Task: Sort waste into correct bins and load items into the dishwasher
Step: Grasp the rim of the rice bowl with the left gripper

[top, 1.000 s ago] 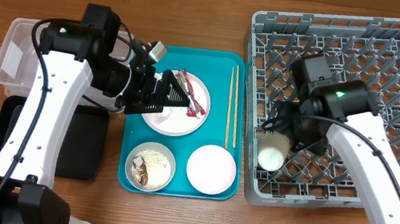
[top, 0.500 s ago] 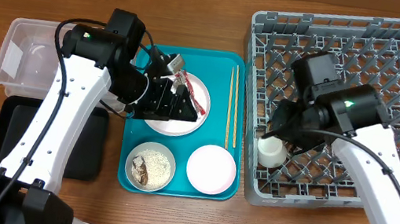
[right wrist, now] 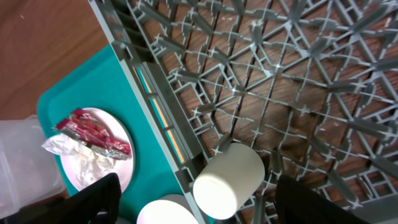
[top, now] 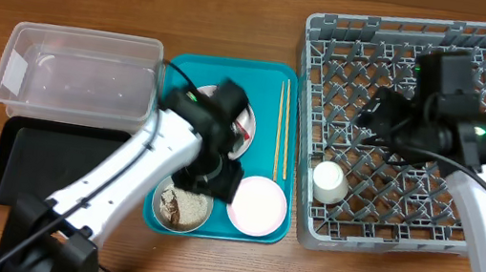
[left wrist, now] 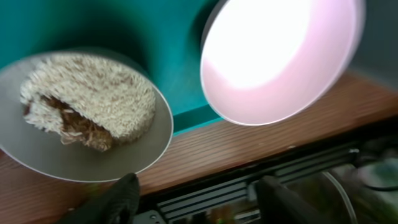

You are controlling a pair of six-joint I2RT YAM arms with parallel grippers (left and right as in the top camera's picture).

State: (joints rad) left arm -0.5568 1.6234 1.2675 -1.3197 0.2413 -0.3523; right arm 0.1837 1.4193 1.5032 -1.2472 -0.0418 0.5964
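Left gripper [left wrist: 202,198]: jaws spread, nothing between them. Whitish bowl [left wrist: 93,124] of rice and brown scraps just beyond one fingertip, pink bowl [left wrist: 280,56] beyond other; both on teal tray [left wrist: 168,31].
Right gripper [right wrist: 211,202]: jaws spread wide, empty. White cup [right wrist: 228,180] ahead between them, apart from both, inside dish rack [right wrist: 267,74]. Wrappers [right wrist: 90,134] on plate [right wrist: 87,174], outside rack, beyond one jaw.
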